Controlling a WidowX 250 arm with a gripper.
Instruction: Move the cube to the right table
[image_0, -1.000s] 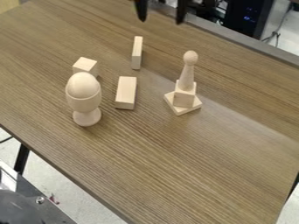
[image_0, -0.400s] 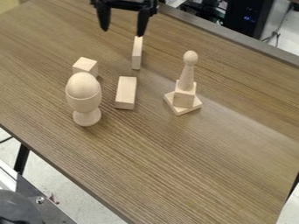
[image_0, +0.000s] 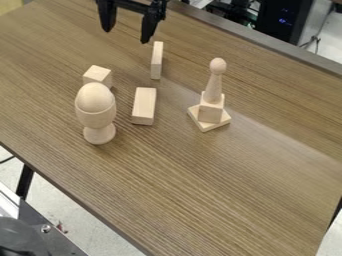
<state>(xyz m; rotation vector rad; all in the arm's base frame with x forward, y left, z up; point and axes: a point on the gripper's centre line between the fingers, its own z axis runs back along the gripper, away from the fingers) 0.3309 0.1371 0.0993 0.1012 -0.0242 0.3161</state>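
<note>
Cube (image_0: 98, 74) sits on the table (image_0: 200, 185) behind the egg cup (image_0: 97, 116), its lower part overlapped by the cup's rounded top. Gripper (image_0: 127, 36) hangs beyond the egg cup, farther off than the cube, pincer spread wide. Flat block (image_0: 144, 105) lies just right of the egg cup in view, peg figure (image_0: 213, 95) well apart on the same side.

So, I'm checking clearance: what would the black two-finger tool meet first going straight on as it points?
The tool would probably meet the brown wood-grain tabletop first, between the pale wooden cube and the thin pale wooden block; depth is unclear.
</note>
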